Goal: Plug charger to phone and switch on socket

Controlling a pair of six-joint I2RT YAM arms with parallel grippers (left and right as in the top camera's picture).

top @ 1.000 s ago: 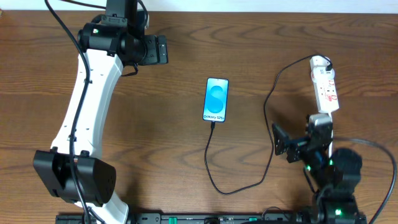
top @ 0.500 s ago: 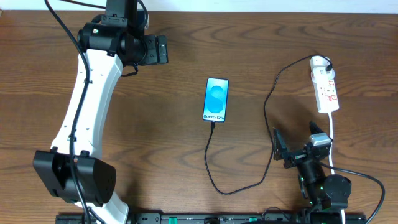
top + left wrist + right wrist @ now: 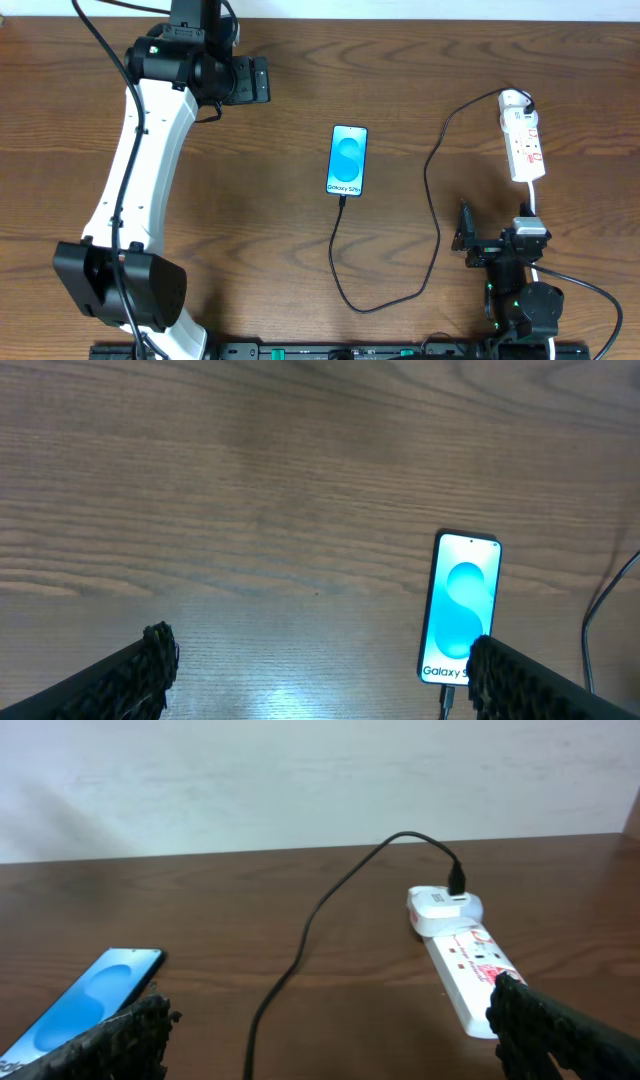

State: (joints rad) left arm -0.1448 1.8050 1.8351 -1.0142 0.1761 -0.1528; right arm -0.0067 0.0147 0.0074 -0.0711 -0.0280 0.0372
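Observation:
The phone [image 3: 347, 160] lies flat mid-table with its blue screen lit; it also shows in the left wrist view [image 3: 458, 608] and the right wrist view [image 3: 85, 1001]. The black charger cable [image 3: 431, 190] runs from the phone's bottom edge, where its plug tip sits in the port, round to a white adapter in the socket strip [image 3: 523, 140], also seen in the right wrist view [image 3: 462, 960]. My left gripper [image 3: 258, 79] is open and empty at the far left. My right gripper [image 3: 490, 240] is open and empty near the front right, below the strip.
The white cord of the strip [image 3: 533, 205] runs down to my right arm. A pale wall [image 3: 300, 770] stands behind the table's far edge. The left arm's white link [image 3: 140, 160] spans the left side of the table.
My right arm has pulled back from the strip's lower end toward the front edge and turned a little. The left arm, phone and cable have not moved.

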